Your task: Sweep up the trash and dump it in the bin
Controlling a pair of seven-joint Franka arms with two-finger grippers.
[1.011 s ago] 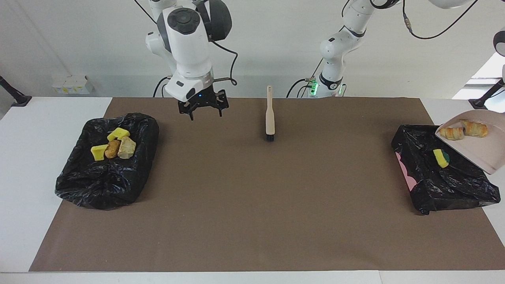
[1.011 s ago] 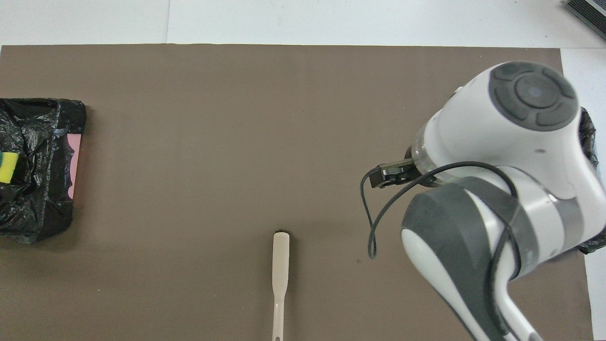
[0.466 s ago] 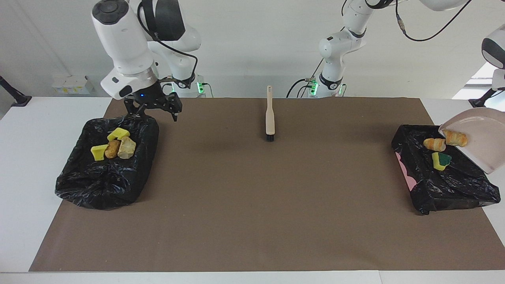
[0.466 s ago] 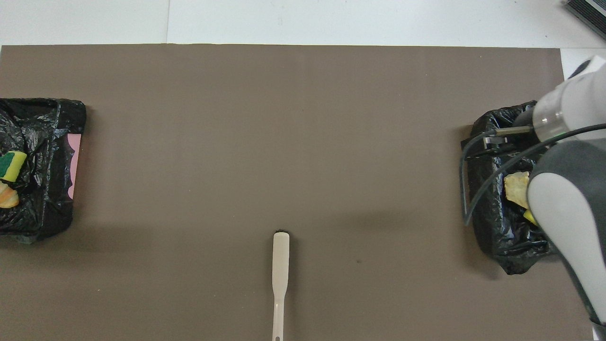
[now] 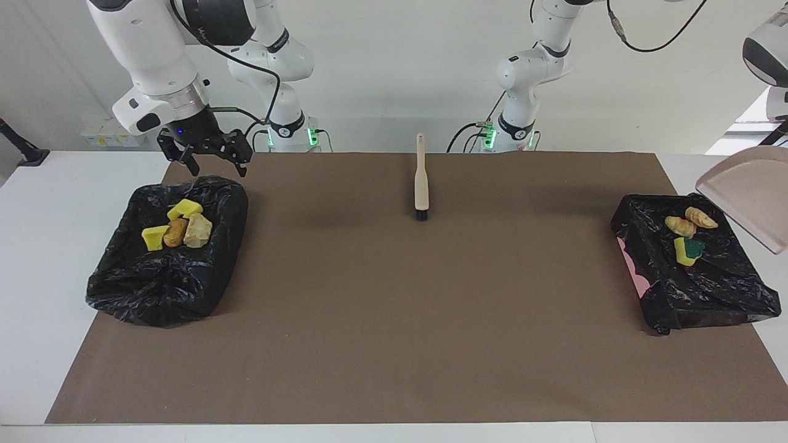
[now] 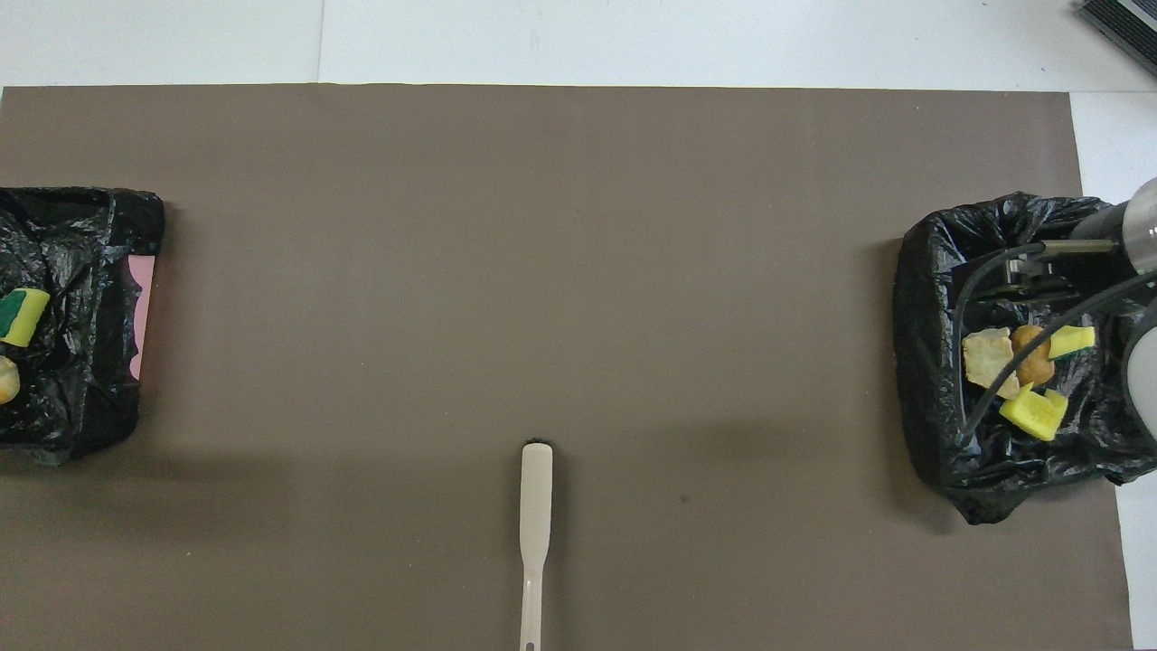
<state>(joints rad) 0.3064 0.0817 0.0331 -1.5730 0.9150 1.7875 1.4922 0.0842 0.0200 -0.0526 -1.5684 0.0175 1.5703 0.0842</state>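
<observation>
A brown mat (image 5: 394,320) covers most of the white table (image 5: 37,258). On it, at each end, sits a bin lined with a black bag. The bin (image 5: 166,252) at the right arm's end holds four scraps (image 5: 177,225) bunched together: two yellow sponge chunks, a brown bread piece and a paler piece. The other bin (image 5: 695,271), at the left arm's end, shows a strip of pink wall under its liner and holds three scraps (image 5: 686,237): two golden croissant pieces lying side by side, and just beside them a yellow sponge chunk with a green side. All seven pieces of trash lie inside the bins; the mat between them is bare of scraps.

The beige dustpan (image 5: 745,194) hangs tilted in the air over the corner of the second bin, at the edge of the facing view, with nothing left in it. The left gripper itself is out of view there; its jaws are closed, and the raised pan points to its handle as what they grip, though the hold cannot be seen.

The right gripper (image 5: 206,157) hangs over the edge of the first bin on the robots' side, its fingers spread wide and holding nothing.

The beige brush (image 5: 421,178) lies flat on the mat midway between the bins, close to the robots, handle toward them and black bristles pointing away.
</observation>
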